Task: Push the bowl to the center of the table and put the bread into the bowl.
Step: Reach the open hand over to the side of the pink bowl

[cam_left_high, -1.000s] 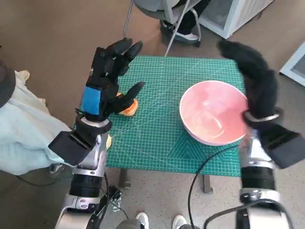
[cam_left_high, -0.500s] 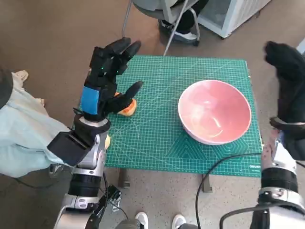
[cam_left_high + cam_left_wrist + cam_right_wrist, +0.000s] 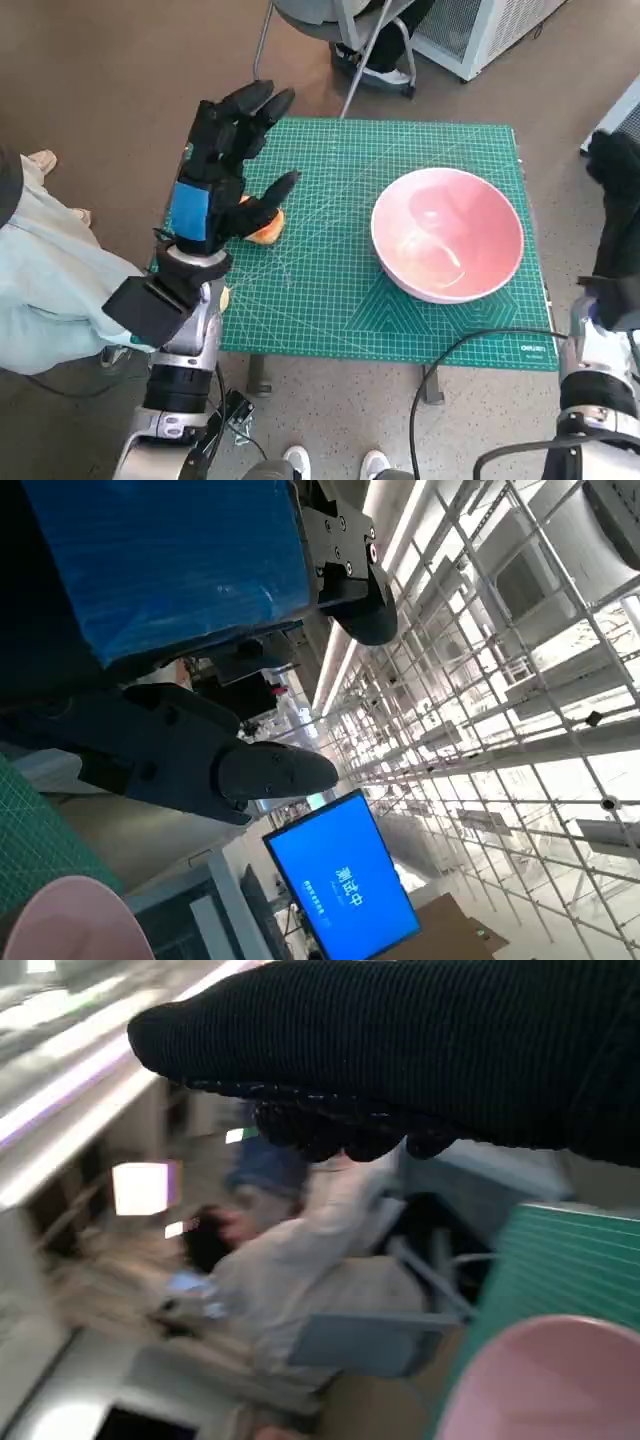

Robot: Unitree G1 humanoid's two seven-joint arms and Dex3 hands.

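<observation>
Covering most of the small table is a green mat [image 3: 340, 290] with a printed grid, the biggest thing in the head view. On its right half sits the pink bowl [image 3: 447, 247], upright and holding nothing, its left side reaching about to the mat's middle; its rim also shows in both wrist views. The left hand [image 3: 226, 170] is raised over the mat's left edge, fingers spread apart and gripping nothing, its thumb reaching out just above the bread [image 3: 266, 226]. The right hand [image 3: 617, 215] hangs off the table's right side, apart from the bowl; whether its fingers are spread or curled I cannot tell. The bread lies on the mat's left part, well apart from the bowl.
</observation>
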